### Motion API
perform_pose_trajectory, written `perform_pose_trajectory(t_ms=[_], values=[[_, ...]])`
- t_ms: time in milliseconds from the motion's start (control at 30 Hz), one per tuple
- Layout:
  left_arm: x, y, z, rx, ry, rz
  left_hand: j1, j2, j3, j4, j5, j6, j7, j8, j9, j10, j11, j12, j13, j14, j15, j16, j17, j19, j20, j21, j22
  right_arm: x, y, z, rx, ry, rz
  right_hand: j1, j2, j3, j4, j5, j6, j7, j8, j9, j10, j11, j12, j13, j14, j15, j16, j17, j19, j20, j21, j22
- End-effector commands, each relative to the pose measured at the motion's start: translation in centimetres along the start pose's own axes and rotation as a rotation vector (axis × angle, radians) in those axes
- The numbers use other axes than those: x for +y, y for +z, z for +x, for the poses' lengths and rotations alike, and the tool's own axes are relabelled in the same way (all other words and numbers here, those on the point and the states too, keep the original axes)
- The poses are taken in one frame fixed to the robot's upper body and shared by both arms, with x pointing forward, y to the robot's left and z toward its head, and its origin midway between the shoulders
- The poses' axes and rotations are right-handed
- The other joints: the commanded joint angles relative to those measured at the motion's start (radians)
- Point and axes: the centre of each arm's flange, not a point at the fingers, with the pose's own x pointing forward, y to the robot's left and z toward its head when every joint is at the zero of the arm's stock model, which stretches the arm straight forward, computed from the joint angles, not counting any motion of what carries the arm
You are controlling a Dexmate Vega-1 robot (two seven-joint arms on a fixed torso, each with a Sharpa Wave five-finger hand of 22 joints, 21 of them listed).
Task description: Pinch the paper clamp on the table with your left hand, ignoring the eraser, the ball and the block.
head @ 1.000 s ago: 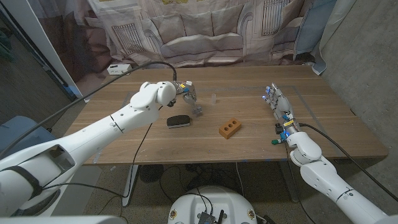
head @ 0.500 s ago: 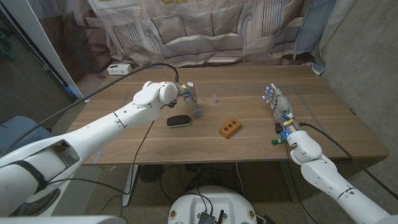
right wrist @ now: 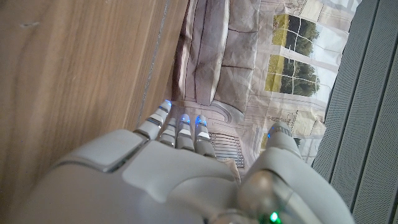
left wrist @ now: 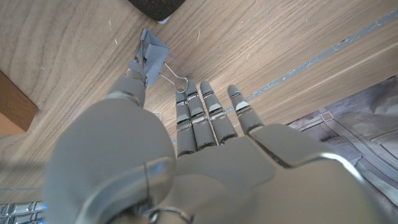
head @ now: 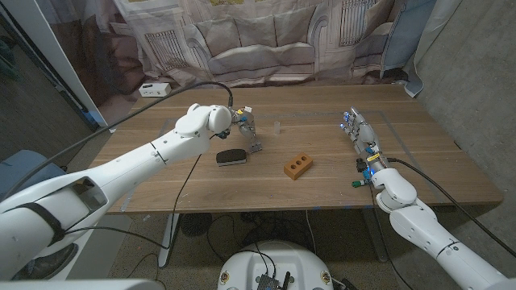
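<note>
Behind the wooden table (head: 322, 189) hangs a printed cloth (head: 258, 40) showing a sofa and windows, and a white box (head: 153, 89) sits at the table's far left edge.

Near the middle of the table the left hand (head: 243, 123) is down over the clamp (head: 256, 147). In the left wrist view the left hand (left wrist: 186, 155) has its thumb tip on the clamp's (left wrist: 151, 55) grey body, while the other fingers (left wrist: 208, 112) lie straight and close together beside the wire loop. Whether one of those fingers presses the clamp from the other side is not clear, so I cannot tell if it is truly pinched or only touched. The clamp rests on the wood, just beside the eraser.

The eraser (head: 231, 156), black with a pale underside, lies just to the left of the clamp and nearer the robot; its dark edge (left wrist: 155, 6) also shows in the left wrist view. The block (head: 297, 167), orange-brown with holes in its top, lies to the right of the eraser, apart from it; a corner of it (left wrist: 15, 106) shows in the left wrist view. A small clear thing (head: 277, 126) stands beyond the block; too small to tell what it is.

The right hand (head: 362, 138) is well off to the right, fingers stretched out and together, holding nothing. In the right wrist view the right hand (right wrist: 180, 168) shows the same straight fingers (right wrist: 180, 127), with small blue lights on them
</note>
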Motion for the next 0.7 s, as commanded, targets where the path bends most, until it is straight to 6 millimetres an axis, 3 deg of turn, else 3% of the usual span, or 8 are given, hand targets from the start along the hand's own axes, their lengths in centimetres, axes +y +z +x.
perform_pose_trajectory(t_ms=[33,200,367,667,700], values=[[0.02,-0.36,0.39,0.001,0.002,-0.011,-0.014,-0.002,-0.003,0.001,-0.004,0.001,0.009,0.005,0.003,-0.003,0.009,0.002,-0.001,-0.002,0.002,0.0,0.005,-0.005,-0.008,0.003,0.005,0.03,0.04,0.5,0.0,0.003,-0.002,0.014,0.001,-0.003,0.002,0.004,0.004,0.001,-0.001,0.004,0.006,0.005,0.001,0.003,0.005,0.0,0.0,0.006,-0.004,-0.004,0.003,0.002],[0.01,-0.56,0.45,0.0,0.003,-0.012,-0.026,-0.005,-0.008,0.002,-0.006,-0.018,0.019,0.001,0.002,-0.023,0.015,-0.002,-0.005,-0.016,0.012,-0.001,0.005,-0.006,-0.015,0.004,0.005,0.05,0.08,0.55,-0.002,0.004,-0.008,0.014,0.001,-0.004,0.002,0.004,0.004,0.003,-0.001,0.004,0.007,0.005,0.001,0.003,0.005,0.001,0.0,0.006,-0.004,-0.003,0.003,0.002],[0.13,-0.74,0.53,-0.001,0.006,-0.019,-0.053,-0.007,-0.018,0.01,-0.01,-0.05,0.023,-0.004,0.001,-0.053,0.025,-0.006,-0.011,-0.041,0.026,-0.001,0.007,-0.017,0.006,0.003,0.005,0.14,-0.01,0.56,-0.002,-0.003,-0.001,0.014,0.001,-0.004,0.002,0.004,0.004,0.003,-0.001,0.004,0.009,0.005,0.001,0.003,0.007,0.002,0.0,0.006,-0.004,-0.003,0.003,0.002],[0.28,-0.89,0.74,-0.01,0.006,-0.016,-0.064,-0.004,-0.019,0.01,-0.01,-0.084,0.029,-0.006,0.0,-0.092,0.044,-0.011,-0.016,-0.073,0.038,-0.004,0.007,-0.028,0.013,0.002,0.005,0.23,0.06,0.37,-0.007,-0.014,-0.006,0.016,0.002,-0.003,0.002,0.004,0.009,0.003,0.001,0.004,0.012,0.001,0.002,0.003,0.011,-0.004,0.002,0.006,0.001,-0.013,0.005,0.002],[0.28,-0.95,0.74,-0.01,0.005,-0.012,-0.067,-0.004,-0.02,0.01,-0.01,-0.088,0.031,-0.004,-0.001,-0.11,0.053,-0.014,-0.018,-0.089,0.045,-0.006,0.007,-0.032,0.027,0.001,0.005,0.31,0.06,0.34,-0.008,-0.014,-0.007,0.016,0.002,-0.003,0.002,0.004,0.009,0.003,0.001,0.004,0.012,0.002,0.002,0.003,0.011,-0.004,0.002,0.006,0.001,-0.013,0.005,0.002]])
